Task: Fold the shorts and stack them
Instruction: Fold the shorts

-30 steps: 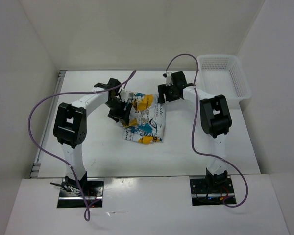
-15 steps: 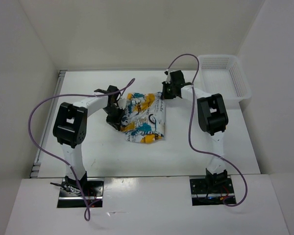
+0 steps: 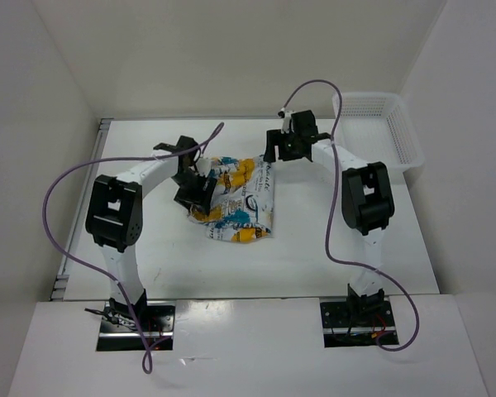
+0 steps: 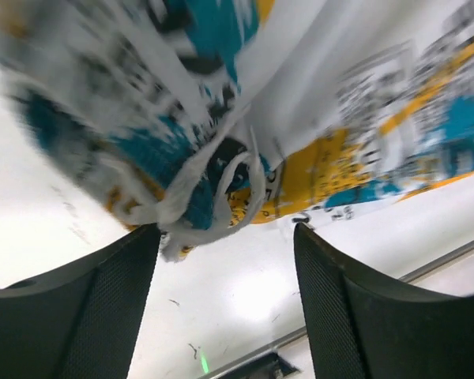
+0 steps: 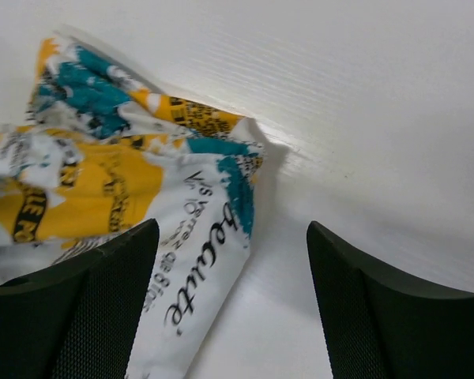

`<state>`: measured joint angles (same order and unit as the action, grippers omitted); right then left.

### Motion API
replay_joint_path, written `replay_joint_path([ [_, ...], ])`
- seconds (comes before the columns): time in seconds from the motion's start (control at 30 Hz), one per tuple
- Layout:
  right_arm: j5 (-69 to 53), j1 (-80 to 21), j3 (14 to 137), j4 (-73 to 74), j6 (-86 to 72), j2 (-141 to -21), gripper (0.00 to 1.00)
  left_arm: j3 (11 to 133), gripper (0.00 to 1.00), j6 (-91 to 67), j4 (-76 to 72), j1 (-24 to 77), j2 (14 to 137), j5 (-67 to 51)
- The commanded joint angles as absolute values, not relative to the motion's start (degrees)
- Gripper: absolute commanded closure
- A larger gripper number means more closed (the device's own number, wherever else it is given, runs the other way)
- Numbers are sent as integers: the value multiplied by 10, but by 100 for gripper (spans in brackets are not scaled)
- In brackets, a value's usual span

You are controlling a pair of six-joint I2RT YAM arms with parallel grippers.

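Left claw [image 3: 195, 187]: jaws spread wide, gripping nothing; poised at the left edge of the shorts [image 3: 240, 200], whose rumpled hem and loose white drawstring [image 4: 235, 185] show between its fingers in the wrist view. Shorts: middle of the counter [image 3: 314, 248], bunched into a rough, uneven rectangle. Progress, as judged: fold begun at best, not neat; flattening, folding and stacking all remain. Right claw [image 3: 274, 154]: jaws likewise apart, empty; hovering at the far right corner of the shorts, apparently not touching. Basket [image 3: 379, 124]: far right, well apart from the cloth.
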<state>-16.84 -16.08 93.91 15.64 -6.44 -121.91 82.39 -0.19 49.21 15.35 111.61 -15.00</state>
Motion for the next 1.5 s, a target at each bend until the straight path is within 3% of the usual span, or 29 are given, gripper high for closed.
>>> replay_joint_path([
  [0.0, -190, -156, 923, 163, -14, -1108, 19, 896, 24, 0, 498, 129, 1074, -200],
  [0.2, -266, -171, 799, 242, 98, -1015, 19, 989, 18, 0, 465, 90, 1122, -215],
  [0.4, -155, -306, 673, 230, 210, -946, 19, 1034, 18, 0, 419, 90, 1202, -189],
  [0.53, -140, -342, 660, 230, 255, -940, 21, 1088, 18, 0, 412, 100, 1251, -194],
  [0.67, -128, -362, 635, 236, 290, -926, 27, 1102, 33, 0, 418, 105, 1269, -214],
  [0.7, -127, -374, 621, 236, 295, -926, 31, 1097, 41, 0, 418, 105, 1269, -214],
  [0.8, -114, -386, 594, 225, 295, -921, 43, 1097, 52, 0, 413, 105, 1283, -197],
  [0.83, -108, -394, 589, 225, 304, -921, 55, 1102, 57, 0, 413, 105, 1289, -192],
  [0.9, -99, -401, 575, 220, 316, -921, 71, 1109, 57, 0, 413, 105, 1295, -174],
  [0.97, -89, -408, 562, 220, 328, -914, 78, 1128, 57, 0, 408, 105, 1306, -163],
  [1.0, -89, -413, 562, 220, 337, -914, 84, 1128, 54, 0, 408, 105, 1306, -157],
  [1.13, -89, -419, 542, 206, 342, -909, 91, 1136, 47, 0, 408, 105, 1317, -144],
  [1.33, -64, -419, 548, 195, 342, -897, 92, 1136, 33, 0, 408, 105, 1311, -132],
  [1.4, -58, -419, 567, 205, 323, -881, 88, 1124, 27, 0, 408, 105, 1292, -132],
  [1.47, -75, -419, 584, 210, 307, -858, 74, 1115, 18, 0, 408, 105, 1257, -132],
])
